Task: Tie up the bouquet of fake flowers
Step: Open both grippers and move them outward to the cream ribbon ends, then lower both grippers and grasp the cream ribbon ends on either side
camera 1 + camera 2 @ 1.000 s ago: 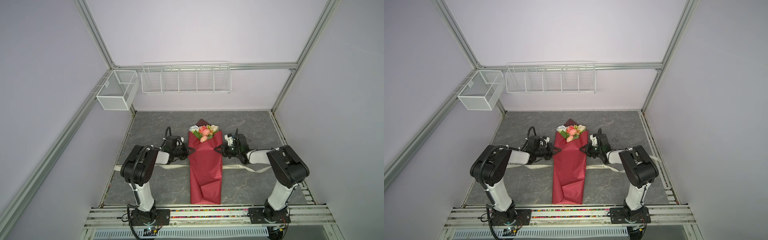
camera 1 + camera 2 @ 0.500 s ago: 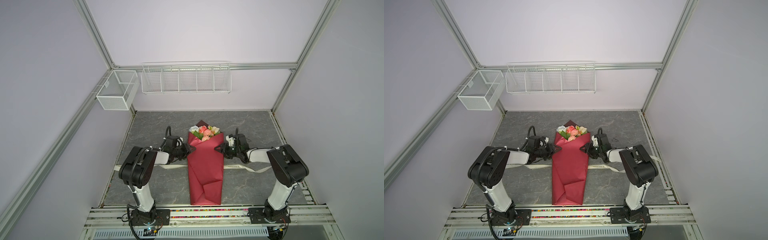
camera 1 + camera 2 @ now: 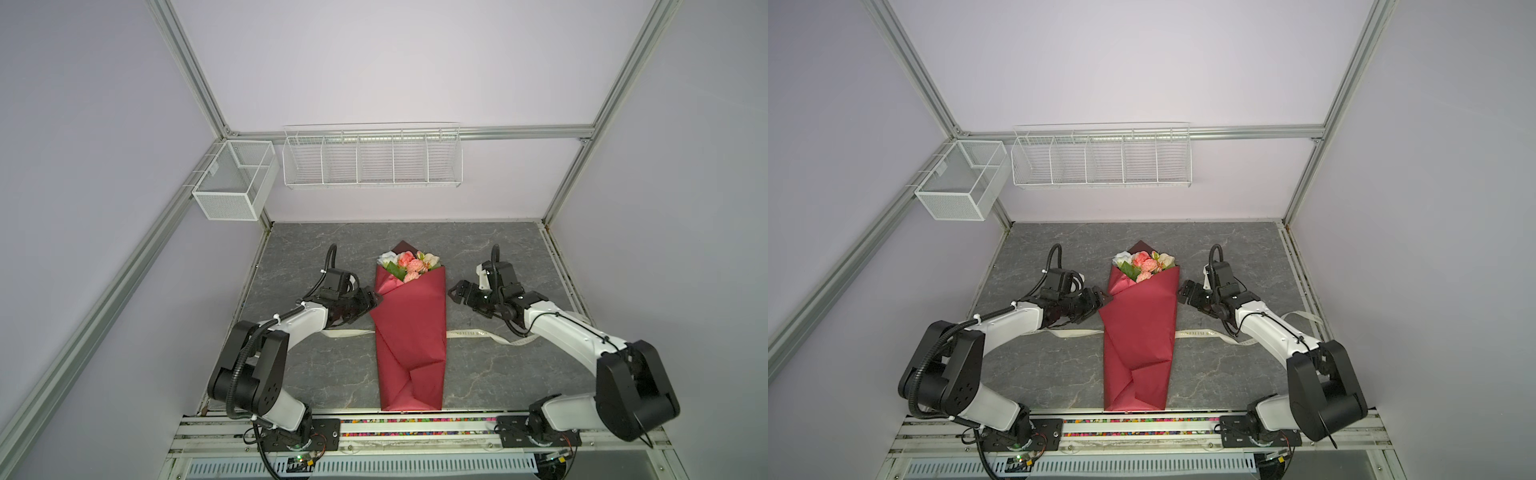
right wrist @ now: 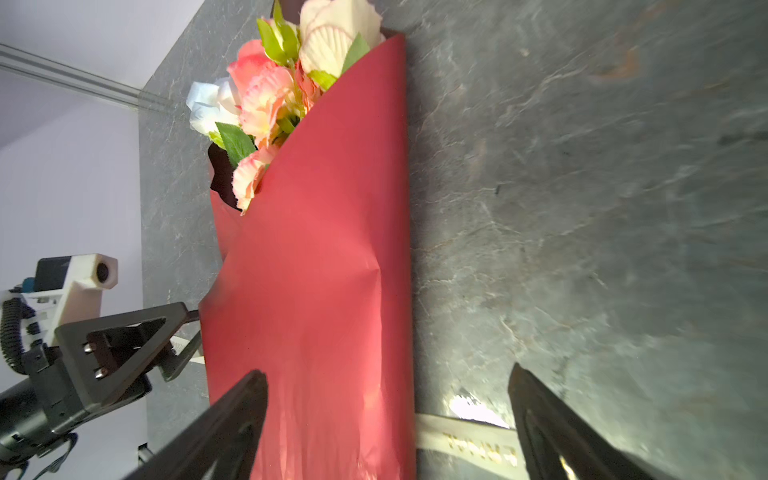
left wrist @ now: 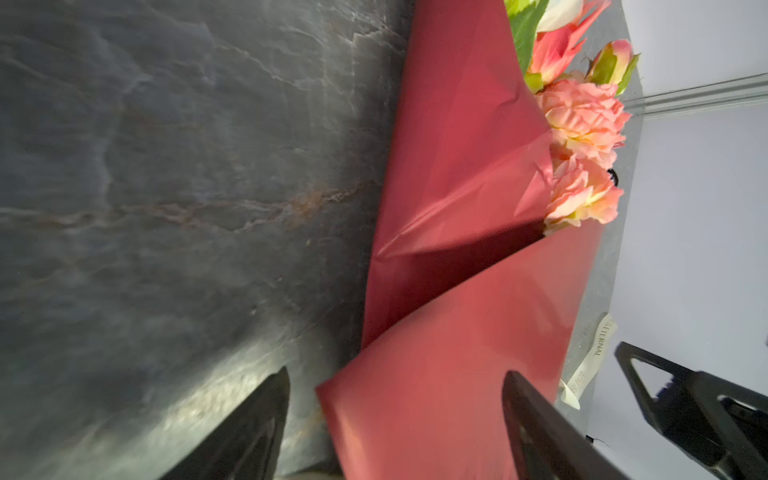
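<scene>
Down the middle of the grey table [image 3: 311, 365] lies the bouquet of fake flowers [image 3: 409, 266], rolled up in dark-red paper [image 3: 411, 365], with the flower end toward the far edge and the foot right at the near edge. A cream printed ribbon [image 3: 469, 333] runs crosswise under it. The left gripper [image 3: 372, 302] sits at the paper's left side, jaws apart, a paper corner poking between them, not pinched. The right gripper [image 3: 454, 294] is spread wide just beside the right side, not touching.

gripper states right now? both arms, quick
Left gripper: open, holding nothing; a corner of the bouquet wrap lies between its jaws.
Right gripper: open, holding nothing.
</scene>
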Controlling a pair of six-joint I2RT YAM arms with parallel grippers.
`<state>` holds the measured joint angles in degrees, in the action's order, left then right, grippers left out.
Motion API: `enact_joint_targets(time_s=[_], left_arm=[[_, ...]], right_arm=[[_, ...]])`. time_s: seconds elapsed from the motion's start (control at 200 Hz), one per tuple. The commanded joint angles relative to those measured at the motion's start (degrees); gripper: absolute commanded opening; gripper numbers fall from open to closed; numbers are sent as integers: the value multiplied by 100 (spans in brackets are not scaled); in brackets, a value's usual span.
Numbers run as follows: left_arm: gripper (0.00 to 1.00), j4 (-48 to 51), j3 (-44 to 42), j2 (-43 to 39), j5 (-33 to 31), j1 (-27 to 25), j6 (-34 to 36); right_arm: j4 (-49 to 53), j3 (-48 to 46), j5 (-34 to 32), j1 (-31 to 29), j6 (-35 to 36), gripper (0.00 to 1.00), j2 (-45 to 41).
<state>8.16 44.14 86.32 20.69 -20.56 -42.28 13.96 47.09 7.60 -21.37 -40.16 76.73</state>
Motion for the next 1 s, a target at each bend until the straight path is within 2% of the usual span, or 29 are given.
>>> enact_joint_targets(time_s=[0.0, 0.055, 0.2, 0.25, 0.375, 0.455, 0.585, 0.685, 0.825, 0.995], left_arm=[[82, 985, 224, -531, -823, 147, 279], [82, 1371, 248, -761, -1126, 307, 268], [75, 2582, 294, -1173, -2299, 822, -182], [73, 2972, 305, -1250, -2665, 931, -308], [71, 3554, 233, -1387, -3066, 1136, -643], [72, 3573, 100, -1455, -3119, 1223, -895], [72, 3319, -105, -1448, -2711, 1434, -1202], [73, 3345, -73, -1305, -2873, 1473, -1381], [73, 3236, 76, -924, -2677, 1509, -1381], [73, 3445, 239, -613, -2769, 1579, -1587]], right_arm=[[1136, -33, -1081, 27, 353, 99, -635], [1394, -47, -1419, 24, 364, 100, -948], [2029, -12, -2256, 44, 142, 89, -1614], [2212, -33, -2557, 52, -52, 89, -1791], [2665, -70, -3113, 169, -400, 90, -2209], [2942, -38, -3329, 277, -553, 92, -2356], [3328, 87, -3504, 404, -540, 93, -2399], [3472, 167, -3481, 414, -482, 93, -2365], [3432, 109, -3376, 426, -394, 93, -2343], [3520, 116, -3405, 434, -308, 92, -2226]])
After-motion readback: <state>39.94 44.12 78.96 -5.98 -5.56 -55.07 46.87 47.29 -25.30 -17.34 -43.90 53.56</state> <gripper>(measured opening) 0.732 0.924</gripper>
